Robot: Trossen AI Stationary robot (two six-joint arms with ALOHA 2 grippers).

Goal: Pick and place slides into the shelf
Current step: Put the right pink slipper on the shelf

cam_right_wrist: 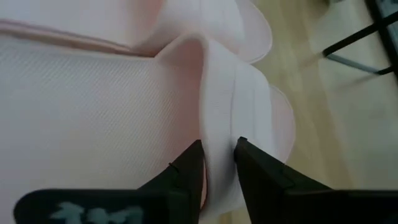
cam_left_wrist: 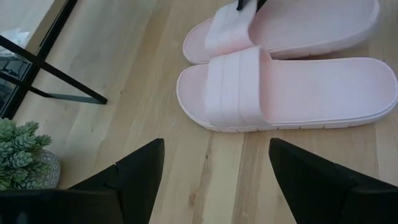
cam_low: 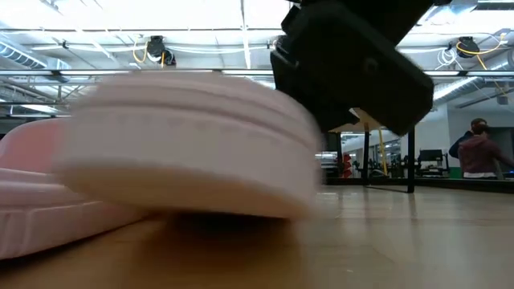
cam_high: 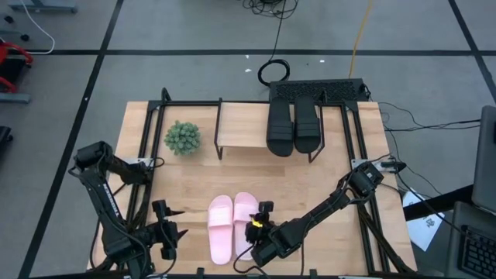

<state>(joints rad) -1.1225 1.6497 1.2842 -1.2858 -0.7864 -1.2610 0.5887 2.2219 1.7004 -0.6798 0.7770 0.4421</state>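
Observation:
Two light pink slides lie side by side near the table's near edge: the left one (cam_high: 220,230) (cam_left_wrist: 286,93) and the right one (cam_high: 246,209) (cam_left_wrist: 292,25). My right gripper (cam_high: 263,217) (cam_right_wrist: 217,165) is closing on the right one's strap. My left gripper (cam_high: 174,225) (cam_left_wrist: 214,174) hovers open to the left of the pair, touching nothing. The two black slides (cam_high: 293,124) sit together on the right half of the shelf (cam_high: 244,124) at the far side. In the low view the right pink slide (cam_low: 185,144) fills the picture under my right gripper (cam_low: 353,56). My right gripper has the wide strap (cam_right_wrist: 217,118) of the right pink slide between its two fingers (cam_right_wrist: 186,171), at the strap's edge. It comes slanting down from the middle of the table's right side. The strap bulges up between the fingertips. Whether the sole is off the table, I cannot tell.
A small potted plant (cam_high: 182,137) stands left of the shelf. Black frame rails (cam_high: 143,155) run along the table's left and right sides. The shelf's left half is bare wood. A second pink slide (cam_low: 24,201) lies beside the right one. A person (cam_low: 479,152) stands far behind.

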